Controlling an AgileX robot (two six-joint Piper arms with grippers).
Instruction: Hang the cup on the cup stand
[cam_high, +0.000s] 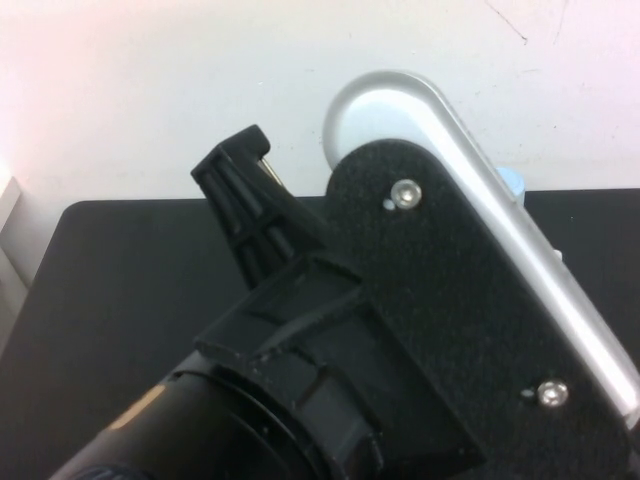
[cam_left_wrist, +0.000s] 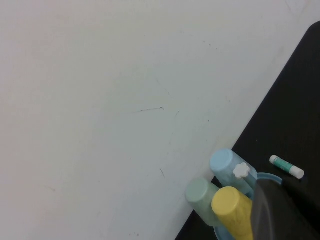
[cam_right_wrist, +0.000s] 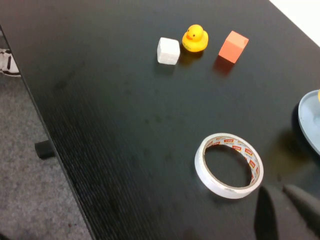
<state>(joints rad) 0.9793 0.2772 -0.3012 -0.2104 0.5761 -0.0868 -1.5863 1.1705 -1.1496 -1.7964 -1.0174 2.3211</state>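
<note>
In the left wrist view the light blue cup (cam_left_wrist: 225, 164) stands bottom up and tilted on the blue cup stand (cam_left_wrist: 267, 178), next to a pale green cup (cam_left_wrist: 200, 192) and a yellow cup (cam_left_wrist: 231, 204). A white flower cap (cam_left_wrist: 241, 170) shows beside the blue cup. My left gripper (cam_high: 240, 165) is raised close to the high camera, above and apart from the cups; one dark finger (cam_left_wrist: 282, 212) shows in its wrist view. My right gripper (cam_right_wrist: 280, 210) hangs low over the table by a tape roll, its fingers slightly apart and empty.
A white tape roll (cam_right_wrist: 228, 165), a white cube (cam_right_wrist: 168, 50), a yellow duck (cam_right_wrist: 194, 38) and an orange cube (cam_right_wrist: 233, 46) lie on the black table. A glue stick (cam_left_wrist: 286, 166) lies beside the stand. The stand's rim (cam_right_wrist: 310, 120) is near the right gripper. The left arm blocks most of the high view.
</note>
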